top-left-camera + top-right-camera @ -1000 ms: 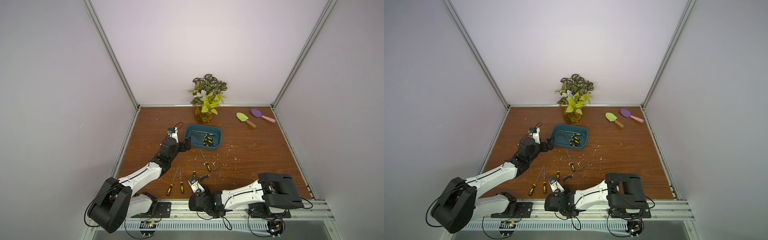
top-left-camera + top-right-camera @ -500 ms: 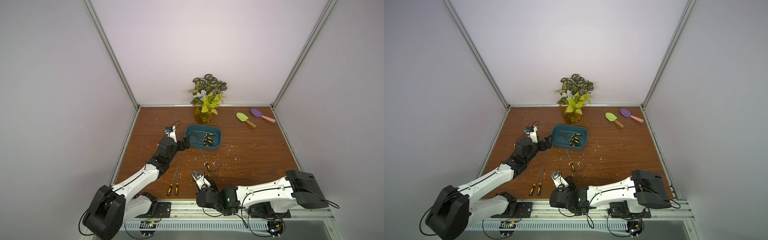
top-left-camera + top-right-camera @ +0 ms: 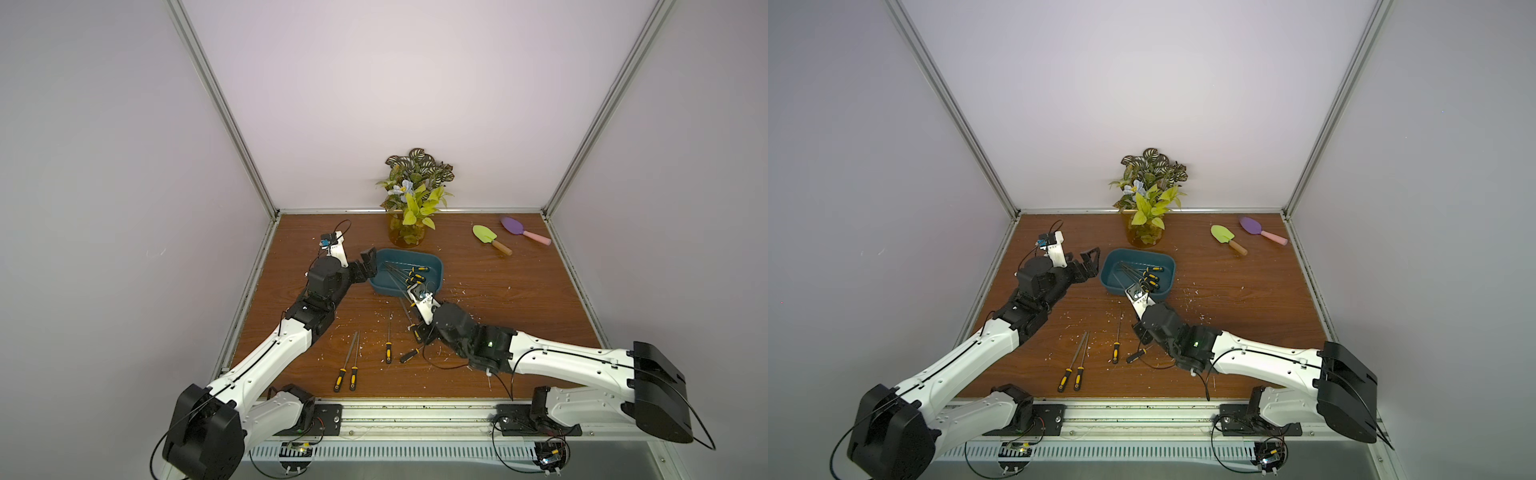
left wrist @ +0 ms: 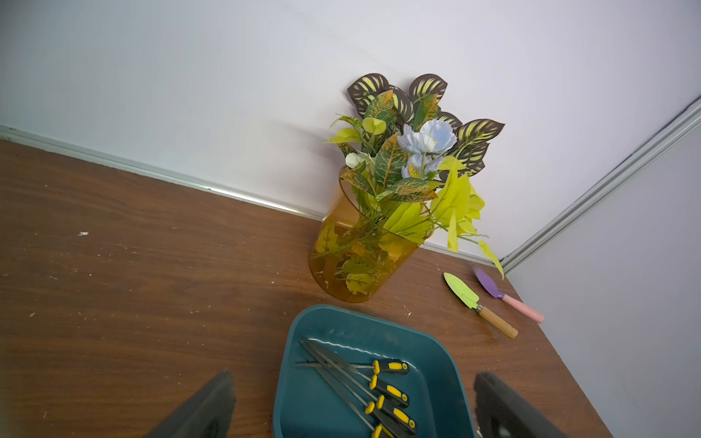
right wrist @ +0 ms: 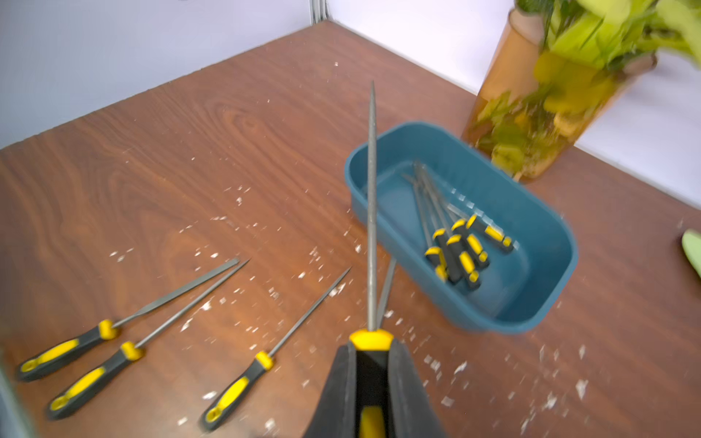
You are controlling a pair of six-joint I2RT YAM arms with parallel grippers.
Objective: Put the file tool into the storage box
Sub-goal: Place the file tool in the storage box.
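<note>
Now my right tool [image 5: 371, 352] is pressed tight on the black and yellow handle of one file [image 5: 371, 189]. That file is up off the worktop [image 5: 189, 132], just beside the storage box [image 5: 474, 322], with its thin tip pointing toward the box. It is not inside.

Lying in the teal box are more files [image 5: 461, 261], four or five I think; the picture is blurry there.

My left tool [image 4: 354, 375] is spread wide with nothing in it, by one short end of the box.

Five loose files [image 5: 235, 394] lie flat on the worktop. Behind the box, the amber vase [image 4: 341, 265] holds leaves and a pale blue flower.
</note>
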